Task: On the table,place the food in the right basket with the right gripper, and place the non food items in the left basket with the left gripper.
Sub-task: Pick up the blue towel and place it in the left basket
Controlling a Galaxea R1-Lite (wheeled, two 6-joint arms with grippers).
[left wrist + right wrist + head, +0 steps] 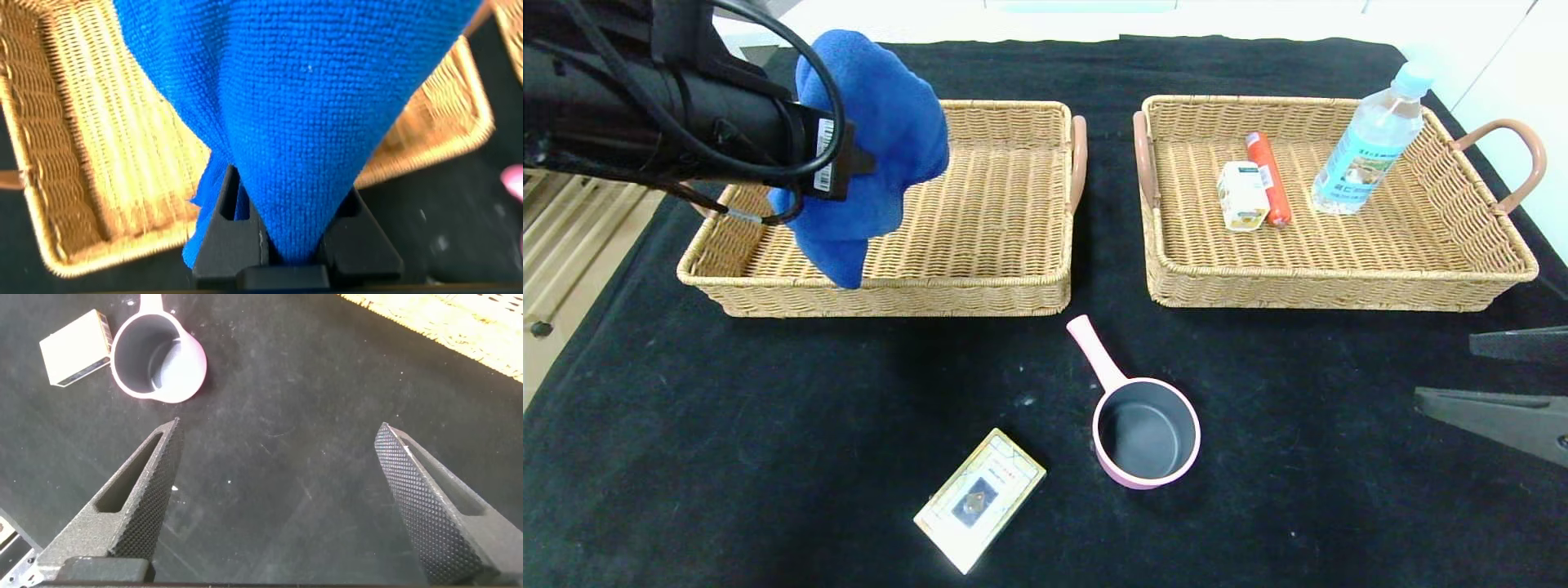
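Note:
My left gripper [291, 181] is shut on a blue cloth [874, 139], holding it in the air over the left part of the left basket [1013, 273]. The cloth [310, 98] hangs across the fingers and hides them in the head view. A pink pot [1147, 433] with a long handle and a flat cream box [980, 500] lie on the black table in front of the baskets. The right basket [1339, 286] holds a water bottle [1372, 139], a red sausage [1267, 175] and a small carton [1243, 196]. My right gripper [1445, 367] stands open at the right edge, above bare cloth.
Both wicker baskets sit side by side at the back with a narrow gap between them. In the right wrist view the open gripper [279, 425] has the pink pot [159, 359] and the cream box [75, 347] beyond it. The table edge runs along the left.

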